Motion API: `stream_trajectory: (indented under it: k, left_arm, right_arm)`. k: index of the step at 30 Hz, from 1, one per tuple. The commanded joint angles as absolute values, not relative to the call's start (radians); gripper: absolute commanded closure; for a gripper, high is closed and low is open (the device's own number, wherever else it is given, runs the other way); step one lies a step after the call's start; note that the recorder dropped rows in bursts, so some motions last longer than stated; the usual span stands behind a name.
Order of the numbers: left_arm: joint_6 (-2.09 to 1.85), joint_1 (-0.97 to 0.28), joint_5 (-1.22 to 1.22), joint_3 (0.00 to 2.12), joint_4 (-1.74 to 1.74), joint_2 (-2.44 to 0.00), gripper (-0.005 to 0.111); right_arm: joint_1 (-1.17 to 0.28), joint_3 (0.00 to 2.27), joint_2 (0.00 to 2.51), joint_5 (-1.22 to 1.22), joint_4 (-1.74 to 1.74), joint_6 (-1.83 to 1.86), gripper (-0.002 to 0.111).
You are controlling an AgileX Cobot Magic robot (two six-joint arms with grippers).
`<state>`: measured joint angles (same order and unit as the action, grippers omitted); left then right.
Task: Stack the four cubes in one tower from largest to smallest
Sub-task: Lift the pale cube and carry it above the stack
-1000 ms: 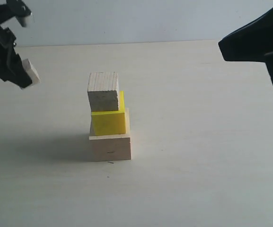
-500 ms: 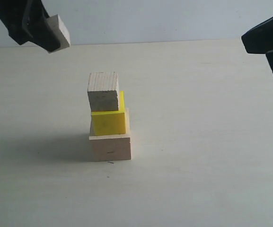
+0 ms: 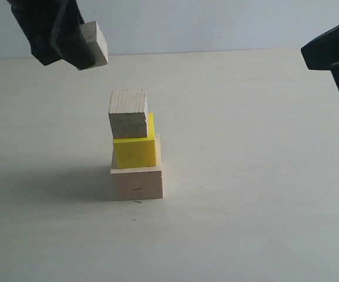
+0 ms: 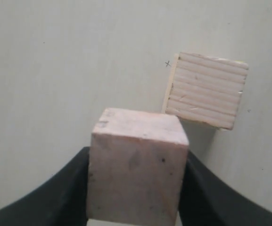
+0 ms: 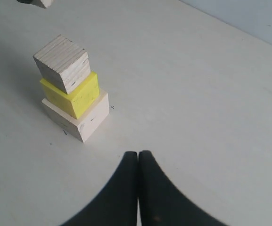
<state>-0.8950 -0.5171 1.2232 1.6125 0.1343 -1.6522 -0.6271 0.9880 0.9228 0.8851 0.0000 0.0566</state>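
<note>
Three of the four cubes form the tower mid-table: the largest pale wood cube [image 3: 137, 183] at the bottom, the yellow cube [image 3: 135, 151] on it, and the grain-lined pale cube [image 3: 128, 114] on top, each slightly offset. My left gripper [image 3: 75, 50] hangs high, up and to the left of the tower, shut on the smallest whitish cube [image 3: 94, 44]. In the left wrist view that cube [image 4: 138, 165] sits between both black fingers, with the grain-lined cube's top [image 4: 205, 89] beyond it. My right gripper [image 5: 138, 155] is shut and empty, off to the tower's right.
The pale table [image 3: 245, 176] stretches around the tower, with its far edge against a grey wall [image 3: 204, 23]. The right arm [image 3: 334, 56] hovers at the upper right of the exterior view.
My left gripper has carried the smallest cube up and to the right, closer to the tower. The right arm drew back a little to the right. The tower has not moved.
</note>
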Motion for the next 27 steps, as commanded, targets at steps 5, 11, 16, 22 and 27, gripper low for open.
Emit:
stream_trajectory:
  k: [5, 11, 16, 22, 27]
  left_arm:
    - [-0.850, -0.573, 1.221, 1.620, 0.148, -1.604, 0.107]
    - [-0.854, -0.621, 1.221, 1.620, 0.139, -1.634, 0.107]
    - [-0.854, -0.621, 1.221, 1.620, 0.141, -1.654, 0.107]
    - [-0.851, -0.621, 1.221, 1.620, 0.166, -1.687, 0.107]
    - [-0.829, -0.631, 1.221, 1.620, 0.168, -1.713, 0.107]
  right_arm:
    - [-0.622, 0.985, 0.922, 0.874, 0.000, 0.051, 0.108]
    - [-0.622, 0.985, 0.922, 0.874, 0.000, 0.051, 0.108]
    - [-0.622, 0.985, 0.922, 0.874, 0.000, 0.051, 0.108]
    - [-0.622, 0.985, 0.922, 0.874, 0.000, 0.051, 0.108]
    - [-0.622, 0.985, 0.922, 0.874, 0.000, 0.051, 0.108]
